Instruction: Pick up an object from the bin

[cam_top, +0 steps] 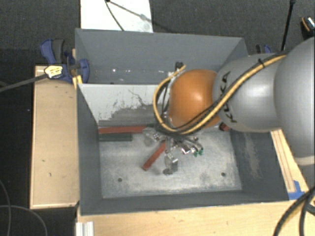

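Arm (268, 95) comes in from the right, its thick grey link sloping down to the left. Orange wrist cover (189, 100) faces the camera, black-and-yellow cables (160, 109) looped round it. Gripper (171, 162) hangs below the cover, pointing down, low and near centre.

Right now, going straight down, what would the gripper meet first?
Likely the bare floor of the bin, just right of the slanted red-brown stick; the gripper might graze that stick, as depth is unclear.
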Controlling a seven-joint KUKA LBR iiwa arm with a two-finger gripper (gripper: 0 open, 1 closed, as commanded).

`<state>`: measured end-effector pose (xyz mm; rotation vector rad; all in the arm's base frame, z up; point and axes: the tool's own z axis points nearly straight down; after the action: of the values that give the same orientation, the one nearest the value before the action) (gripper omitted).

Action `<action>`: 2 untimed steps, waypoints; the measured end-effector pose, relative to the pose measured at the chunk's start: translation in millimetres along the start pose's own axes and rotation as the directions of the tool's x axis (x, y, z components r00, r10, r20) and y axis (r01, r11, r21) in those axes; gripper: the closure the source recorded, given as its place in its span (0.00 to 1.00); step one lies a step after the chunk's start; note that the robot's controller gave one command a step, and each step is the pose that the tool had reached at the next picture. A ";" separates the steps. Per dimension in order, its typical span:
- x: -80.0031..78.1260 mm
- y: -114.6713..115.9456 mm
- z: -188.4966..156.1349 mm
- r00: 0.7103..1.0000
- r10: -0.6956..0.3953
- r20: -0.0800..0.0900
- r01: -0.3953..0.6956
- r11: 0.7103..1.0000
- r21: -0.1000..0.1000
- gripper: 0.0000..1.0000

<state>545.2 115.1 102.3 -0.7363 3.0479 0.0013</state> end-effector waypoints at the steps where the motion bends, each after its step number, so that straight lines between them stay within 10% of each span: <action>1: -6.5 -11.5 -2.5 0.992 -0.123 0.000 0.123 0.992 0.000 0.00; 2: -21.3 -13.0 33.2 0.979 -0.204 0.000 0.204 0.979 -0.001 0.00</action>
<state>570.3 113.3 69.2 -1.0446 2.9566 0.0013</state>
